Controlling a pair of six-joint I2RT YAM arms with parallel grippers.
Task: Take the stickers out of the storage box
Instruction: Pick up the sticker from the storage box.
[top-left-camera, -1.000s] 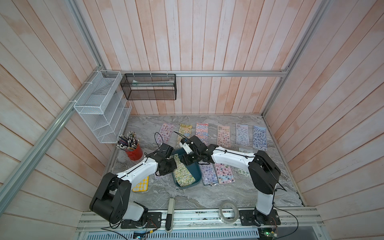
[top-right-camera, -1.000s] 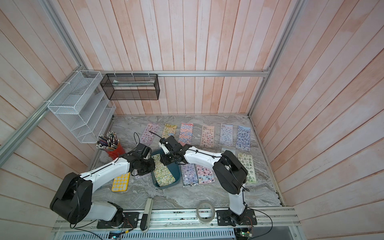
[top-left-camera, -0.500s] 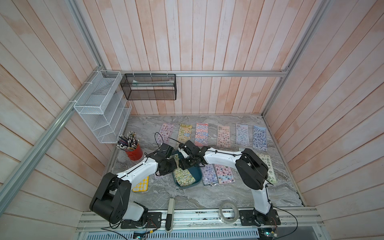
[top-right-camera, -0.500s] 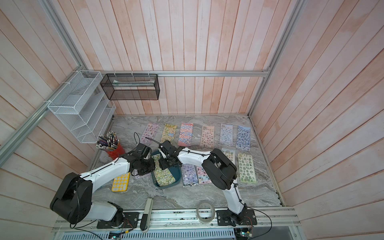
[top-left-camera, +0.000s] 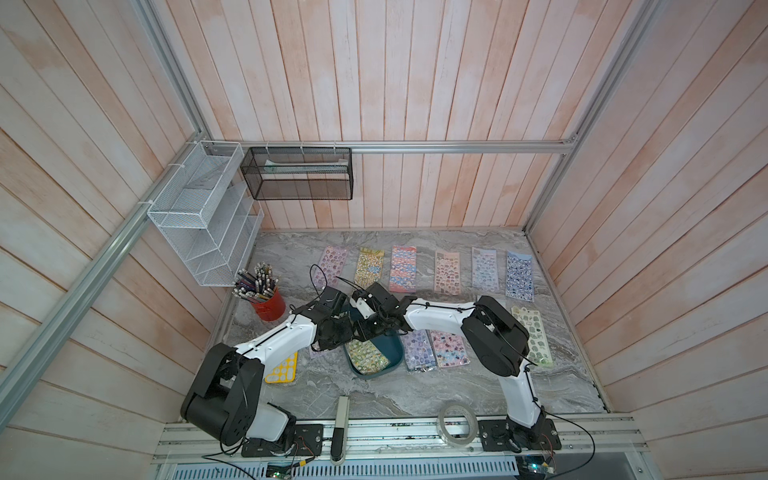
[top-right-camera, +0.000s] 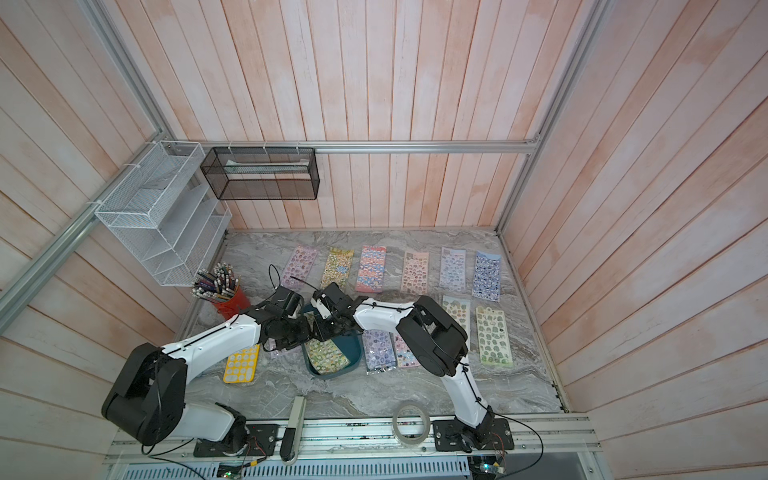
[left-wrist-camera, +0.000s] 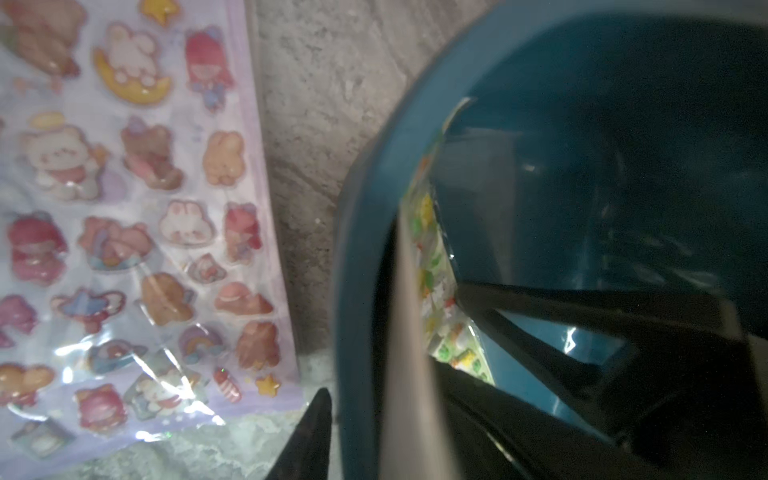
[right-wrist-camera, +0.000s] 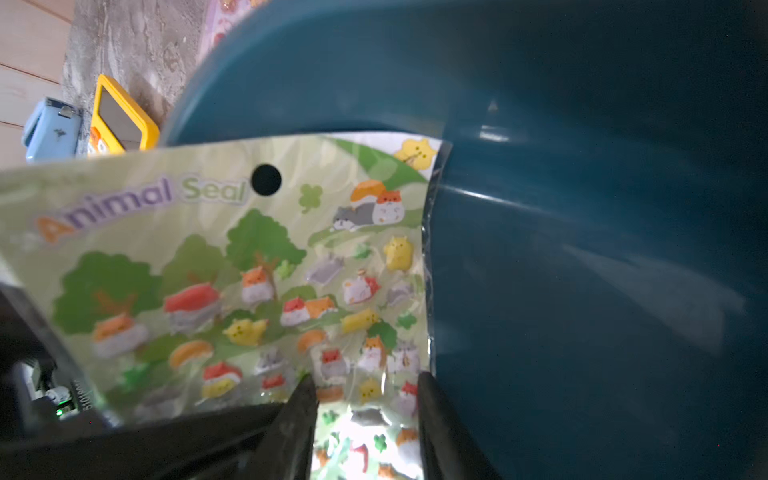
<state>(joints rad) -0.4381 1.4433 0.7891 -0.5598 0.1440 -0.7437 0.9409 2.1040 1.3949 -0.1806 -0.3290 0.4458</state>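
Note:
The teal storage box (top-left-camera: 394, 352) lies at the middle of the table with one green "Animal Seal" stickers sheet (right-wrist-camera: 249, 270) in it, also seen in a top view (top-right-camera: 326, 357). My right gripper (right-wrist-camera: 365, 386) is inside the box, open, its fingertips (right-wrist-camera: 301, 399) spread just over that sheet. My left gripper (left-wrist-camera: 357, 332) is open and straddles the box's rim (left-wrist-camera: 357, 232), one finger outside and one inside. A purple stickers sheet (left-wrist-camera: 124, 228) lies on the table beside the box. Several more stickers (top-left-camera: 403, 268) lie in rows behind and right of the box.
A red cup of pencils (top-left-camera: 268, 303) stands left of the arms, with a yellow stencil (top-left-camera: 282, 368) in front of it. A tape roll (top-left-camera: 457, 419) and a grey tool (top-left-camera: 340, 424) lie at the front edge. A white wire rack (top-left-camera: 203, 212) and black mesh basket (top-left-camera: 297, 172) hang on the walls.
My right gripper has moved left and toward the front, down into the box over the green sheet. The left arm has stayed at the box's left rim.

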